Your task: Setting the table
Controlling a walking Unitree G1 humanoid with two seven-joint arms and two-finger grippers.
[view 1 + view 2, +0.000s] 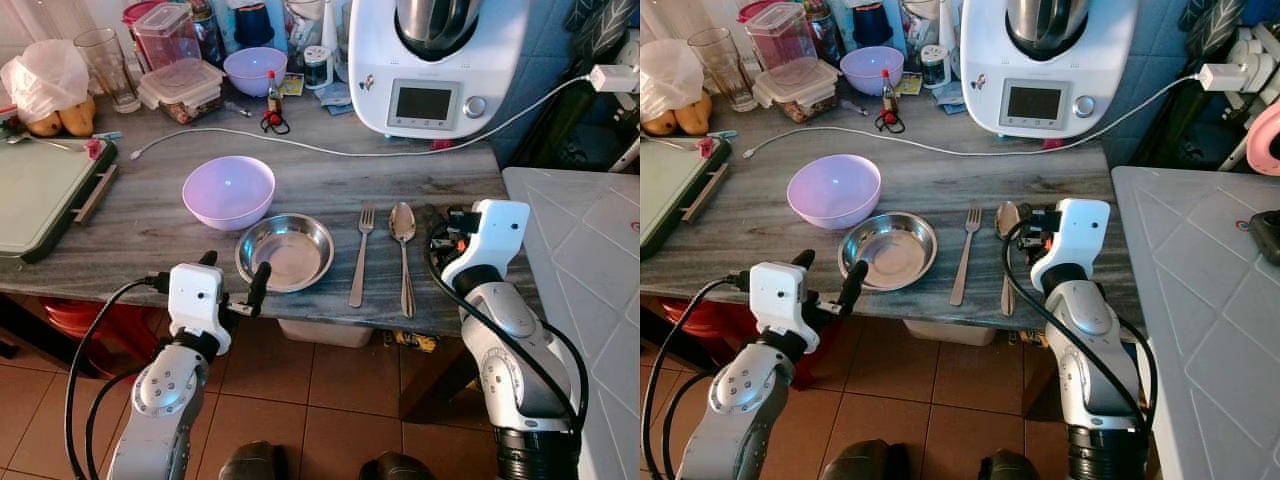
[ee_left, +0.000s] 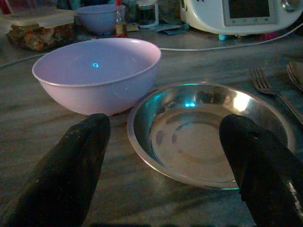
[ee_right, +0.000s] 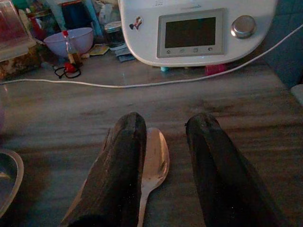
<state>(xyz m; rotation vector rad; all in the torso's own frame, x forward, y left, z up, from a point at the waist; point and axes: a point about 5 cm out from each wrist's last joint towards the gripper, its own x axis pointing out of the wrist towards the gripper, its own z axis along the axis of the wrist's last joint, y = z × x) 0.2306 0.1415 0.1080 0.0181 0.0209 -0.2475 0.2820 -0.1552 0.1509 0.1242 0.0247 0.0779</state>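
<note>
With fingers parted, the right gripper (image 3: 163,142) hovers above the table near the spoon (image 3: 154,163) beside the fork (image 1: 360,255), while the open left gripper (image 2: 165,142) faces the steel plate (image 2: 208,132) and pink bowl (image 2: 97,73).

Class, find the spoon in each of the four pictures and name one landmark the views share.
Left eye: spoon right of the fork.
Right eye: spoon partly behind the right gripper.
Left wrist: bowl of the spoon at the edge.
Right wrist: spoon between the fingers.
Shared landmark: white kitchen machine.
</note>
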